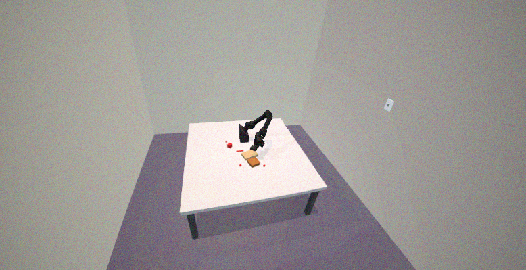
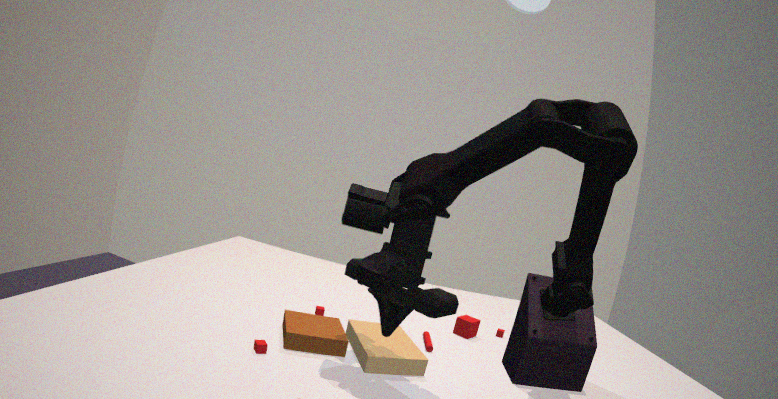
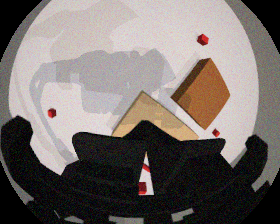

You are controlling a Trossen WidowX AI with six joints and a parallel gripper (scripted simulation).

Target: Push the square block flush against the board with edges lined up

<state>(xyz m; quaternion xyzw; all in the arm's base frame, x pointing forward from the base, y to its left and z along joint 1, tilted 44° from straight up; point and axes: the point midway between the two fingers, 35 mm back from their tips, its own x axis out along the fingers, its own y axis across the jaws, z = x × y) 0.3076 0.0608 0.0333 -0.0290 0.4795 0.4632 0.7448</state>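
The orange-brown square block lies flat on the table. The larger tan board lies flat between it and the arm's base. In the wrist view their facing sides run nearly parallel, with a narrow strip of table between them and the block offset along the board. My gripper is shut and empty. Its tips are by the board's side away from the block and overlap the board in the exterior view and the wrist view. Their exact height and any contact cannot be told.
A larger red piece and a red stick lie on the base's side of the board. One small red cube and another lie near the block.
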